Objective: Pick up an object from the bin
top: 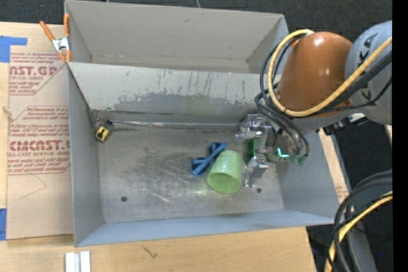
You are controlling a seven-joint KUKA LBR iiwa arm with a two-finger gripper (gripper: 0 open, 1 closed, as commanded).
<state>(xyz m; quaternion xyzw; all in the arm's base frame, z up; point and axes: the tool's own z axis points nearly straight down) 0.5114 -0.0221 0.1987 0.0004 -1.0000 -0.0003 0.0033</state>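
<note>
My gripper [254, 153] is low in the right part of the bin, its two metal fingers spread apart, one toward the back and one toward the front. A light green plastic cup [224, 172] lies on its side just left of the fingers, its rim close to the front finger; I cannot tell if they touch. A blue loop-shaped thing [208, 158] lies against the cup's left side. A small dark green piece shows between the fingers, and I cannot tell what it is.
A small yellow and black thing [101, 132] lies at the far left of the bin floor, by the back wall. The arm with its orange dome and yellow cables hangs over the bin's right rim.
</note>
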